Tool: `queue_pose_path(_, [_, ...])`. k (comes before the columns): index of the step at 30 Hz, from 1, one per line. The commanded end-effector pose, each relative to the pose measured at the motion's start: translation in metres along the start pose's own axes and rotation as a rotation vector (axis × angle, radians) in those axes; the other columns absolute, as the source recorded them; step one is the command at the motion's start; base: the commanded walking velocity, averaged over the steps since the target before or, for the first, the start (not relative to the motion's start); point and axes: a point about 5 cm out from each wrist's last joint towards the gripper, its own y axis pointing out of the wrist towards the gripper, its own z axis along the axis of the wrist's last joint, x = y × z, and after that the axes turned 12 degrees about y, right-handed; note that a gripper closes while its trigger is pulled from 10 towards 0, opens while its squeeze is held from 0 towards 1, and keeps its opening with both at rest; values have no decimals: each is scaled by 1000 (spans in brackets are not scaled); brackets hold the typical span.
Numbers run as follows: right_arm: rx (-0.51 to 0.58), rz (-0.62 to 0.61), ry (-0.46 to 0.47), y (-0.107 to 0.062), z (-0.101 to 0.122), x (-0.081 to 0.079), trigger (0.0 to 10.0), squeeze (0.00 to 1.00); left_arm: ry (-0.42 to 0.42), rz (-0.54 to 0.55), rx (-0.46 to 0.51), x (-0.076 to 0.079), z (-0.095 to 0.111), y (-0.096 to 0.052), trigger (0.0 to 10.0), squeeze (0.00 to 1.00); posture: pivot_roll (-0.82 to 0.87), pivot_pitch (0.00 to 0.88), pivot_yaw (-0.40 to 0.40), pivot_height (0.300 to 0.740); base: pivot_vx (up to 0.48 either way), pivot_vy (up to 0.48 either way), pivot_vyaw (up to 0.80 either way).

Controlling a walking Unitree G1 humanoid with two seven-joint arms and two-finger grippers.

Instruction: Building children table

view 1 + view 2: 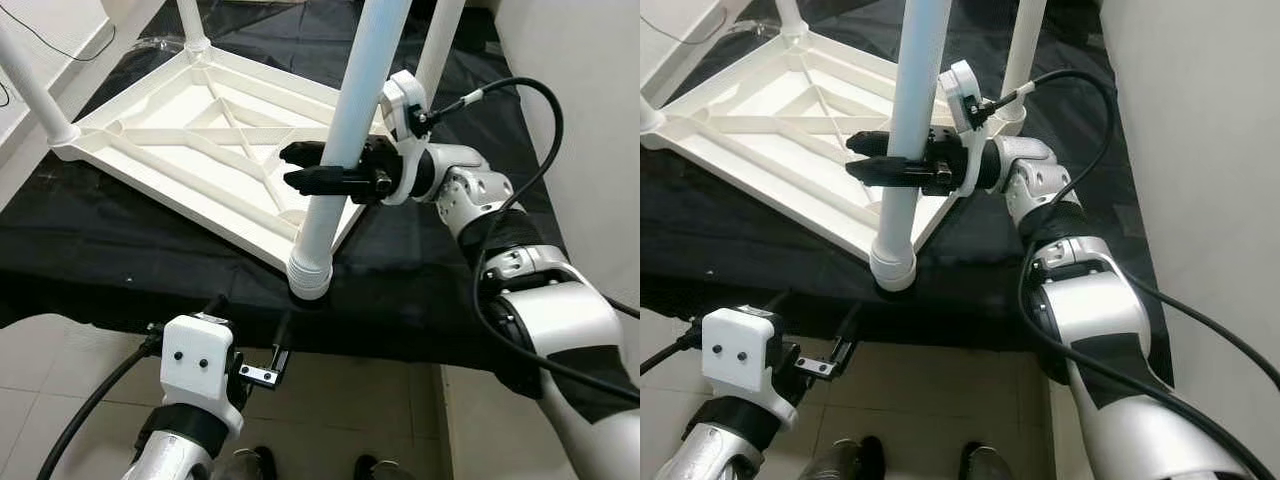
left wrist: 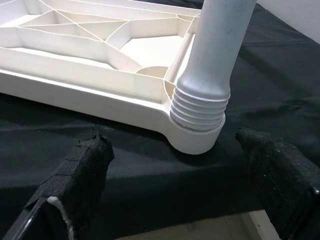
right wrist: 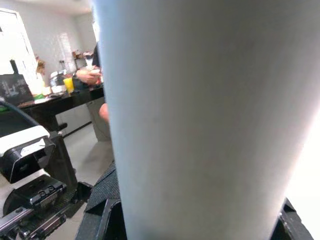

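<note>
Pinching the upright leg point(image 1: 350, 140), right fingers point(image 1: 305, 168) steady it in its corner socket point(image 2: 192, 142) (left fingers point(image 2: 85, 170) spread, nearer).

No text, label, brand, number or sign can be read anywhere.

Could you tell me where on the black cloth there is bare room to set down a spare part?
Bare black cloth runs along the near edge, in front of the upturned tabletop, and right of the near table leg, beneath the right forearm. The leg's corner is crowded: the right end effector grips it; the open left end effector waits below.
</note>
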Motion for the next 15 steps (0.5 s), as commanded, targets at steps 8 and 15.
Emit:
queue_pose_path(8, [-281,-60,-68,12,-33,8,10000,0,6,-2,-18,2,-1,-1,10000,0,102,269,-21,740,0,0,0])
queue_pose_path(15, [-317,-94,-89,25,-36,11,10000,0,6,4,-10,2,-1,1,10000,0,93,271,-31,740,0,0,0])
